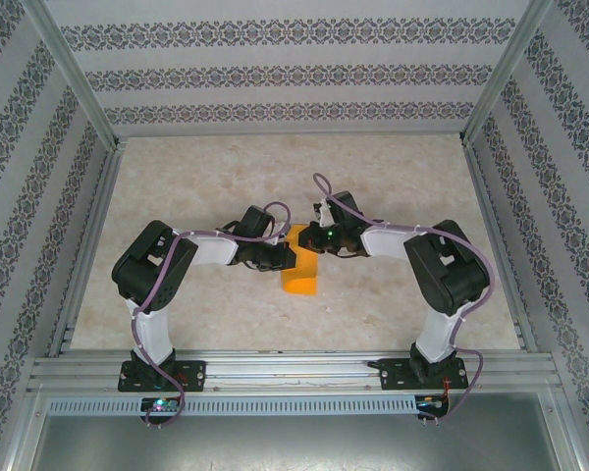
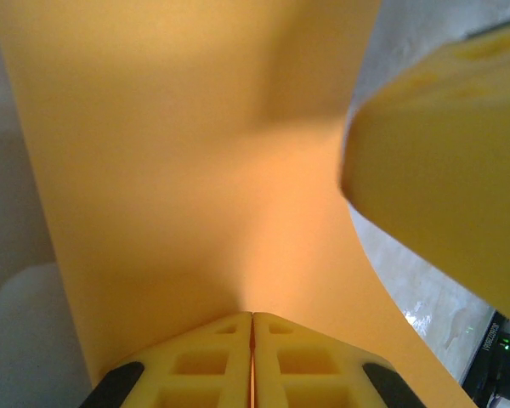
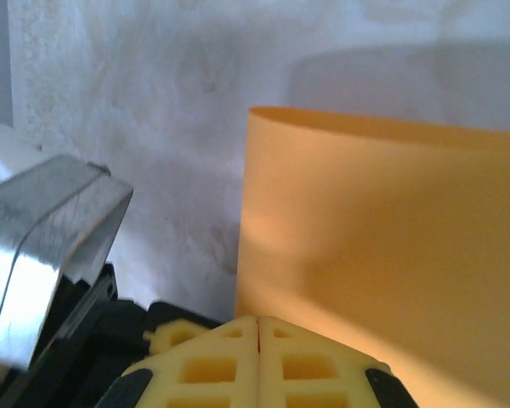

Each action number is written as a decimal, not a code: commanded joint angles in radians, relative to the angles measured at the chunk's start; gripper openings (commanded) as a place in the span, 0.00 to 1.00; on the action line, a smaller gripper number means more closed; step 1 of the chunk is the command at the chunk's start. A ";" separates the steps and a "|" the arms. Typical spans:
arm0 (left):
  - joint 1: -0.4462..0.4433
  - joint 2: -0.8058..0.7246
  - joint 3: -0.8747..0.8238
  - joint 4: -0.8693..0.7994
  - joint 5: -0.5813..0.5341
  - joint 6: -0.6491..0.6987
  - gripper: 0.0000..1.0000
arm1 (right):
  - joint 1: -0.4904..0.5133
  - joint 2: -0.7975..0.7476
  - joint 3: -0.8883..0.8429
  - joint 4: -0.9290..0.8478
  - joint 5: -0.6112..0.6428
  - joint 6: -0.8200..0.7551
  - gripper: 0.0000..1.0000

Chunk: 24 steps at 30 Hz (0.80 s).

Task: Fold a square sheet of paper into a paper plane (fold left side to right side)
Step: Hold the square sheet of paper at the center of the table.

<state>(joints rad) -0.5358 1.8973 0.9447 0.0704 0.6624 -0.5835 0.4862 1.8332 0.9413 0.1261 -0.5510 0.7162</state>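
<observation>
We are pinching the square sheet of paper [image 2: 195, 170] in the left gripper [image 2: 252, 344], whose jaws are pressing flat together with the orange sheet running up out of the seam between them. The right gripper [image 3: 259, 340] is squeezing fully closed at the sheet's far end, though we are not managing to tell whether any paper is caught in it. The sheet is bowing up, curled over, between the two grippers around the middle of the table [image 1: 206, 186].

The square sheet of paper [image 1: 299, 275] is bright orange, the fingers [image 2: 206, 367] yellow, the table [image 1: 226, 182] marbled beige.
</observation>
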 commanded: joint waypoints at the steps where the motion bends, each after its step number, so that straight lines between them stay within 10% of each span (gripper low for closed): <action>1: -0.005 0.037 -0.018 -0.073 -0.067 0.031 0.10 | -0.005 0.056 0.035 0.020 -0.026 0.011 0.00; 24: -0.025 -0.093 -0.246 -0.038 -0.009 -0.046 0.10 | -0.026 0.171 0.061 -0.189 0.160 -0.102 0.00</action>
<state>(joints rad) -0.5373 1.8027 0.7815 0.1791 0.6575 -0.5980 0.4862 1.9400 1.0103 0.0399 -0.5289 0.6640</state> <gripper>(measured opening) 0.100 0.046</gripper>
